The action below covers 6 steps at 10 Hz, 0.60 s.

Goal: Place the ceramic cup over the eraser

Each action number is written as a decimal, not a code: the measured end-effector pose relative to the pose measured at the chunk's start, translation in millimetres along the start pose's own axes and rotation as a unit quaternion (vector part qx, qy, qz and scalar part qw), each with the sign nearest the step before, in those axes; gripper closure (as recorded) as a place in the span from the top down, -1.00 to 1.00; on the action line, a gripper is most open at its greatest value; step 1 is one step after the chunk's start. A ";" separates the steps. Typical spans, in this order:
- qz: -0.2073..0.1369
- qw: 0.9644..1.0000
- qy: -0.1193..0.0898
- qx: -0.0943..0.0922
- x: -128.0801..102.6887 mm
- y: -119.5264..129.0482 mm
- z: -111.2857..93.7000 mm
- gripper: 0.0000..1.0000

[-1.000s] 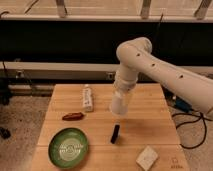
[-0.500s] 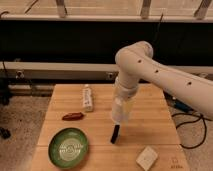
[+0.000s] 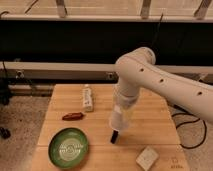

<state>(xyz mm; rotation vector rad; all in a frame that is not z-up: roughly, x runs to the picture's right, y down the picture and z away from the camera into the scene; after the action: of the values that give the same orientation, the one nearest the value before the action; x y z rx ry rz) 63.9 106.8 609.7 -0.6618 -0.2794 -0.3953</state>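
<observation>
The white ceramic cup (image 3: 118,121) hangs at the end of my white arm, which reaches in from the right. My gripper (image 3: 122,106) is shut on the cup and holds it well above the wooden table (image 3: 156,125). The black eraser (image 3: 114,137) lies on the table below the cup. Its far end is at or under the cup's lower edge, and its near end sticks out toward the front. The gripper's fingers are largely hidden behind the cup and wrist.
A white bottle with a label (image 3: 88,97) lies at the back left. A reddish-brown elongated object (image 3: 73,116) lies left of centre. A green plate (image 3: 69,148) sits at the front left, and a pale cream block (image 3: 146,157) at the front right.
The gripper has moved toward the front with the cup, from above the table's middle to above the eraser. The other objects have not moved.
</observation>
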 end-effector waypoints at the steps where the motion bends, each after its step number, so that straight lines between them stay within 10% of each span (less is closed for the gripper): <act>1: -0.003 1.000 0.000 0.000 -2.2 0.8 1.8 -1.00; 6: -0.004 1.000 -0.004 -0.006 -5.5 5.0 19.9 -1.00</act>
<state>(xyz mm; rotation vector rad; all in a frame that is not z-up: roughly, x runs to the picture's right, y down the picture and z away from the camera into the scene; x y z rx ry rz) 58.7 124.6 620.0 -0.6753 -0.2878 -0.4032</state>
